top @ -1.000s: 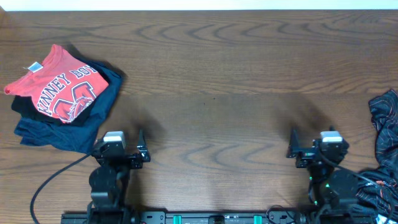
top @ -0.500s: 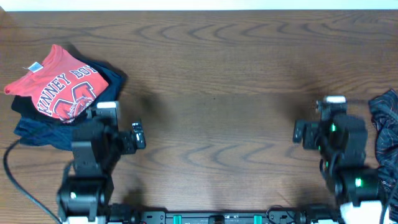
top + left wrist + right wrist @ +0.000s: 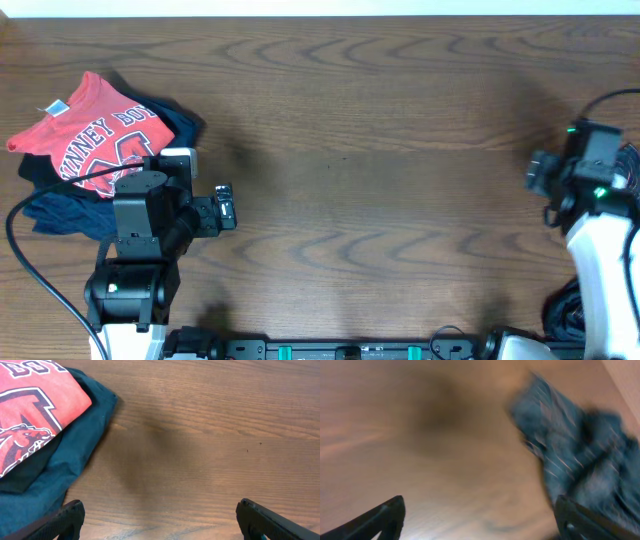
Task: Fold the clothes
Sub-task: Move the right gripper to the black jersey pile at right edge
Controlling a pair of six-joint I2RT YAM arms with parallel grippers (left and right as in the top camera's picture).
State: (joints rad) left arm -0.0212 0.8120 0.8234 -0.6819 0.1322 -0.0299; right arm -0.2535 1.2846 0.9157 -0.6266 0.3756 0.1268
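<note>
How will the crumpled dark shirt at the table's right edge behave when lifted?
The crumpled black sports shirt with thin orange lines lies in loose bunched folds, so it will probably sag and drape limply. It looks thin, so likely light. Blur hides any sheen, so slipperiness is unclear.

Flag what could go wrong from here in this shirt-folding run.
1. The black sports shirt lies bunched at the far right of the table. The open right claw may pinch several layers, or only a corner.
2. The open left claw hovers beside the red tee and navy garment, so it could snag that wrong pile.
3. The right wrist view is blurred, so a grasp point is hard to judge.
</note>
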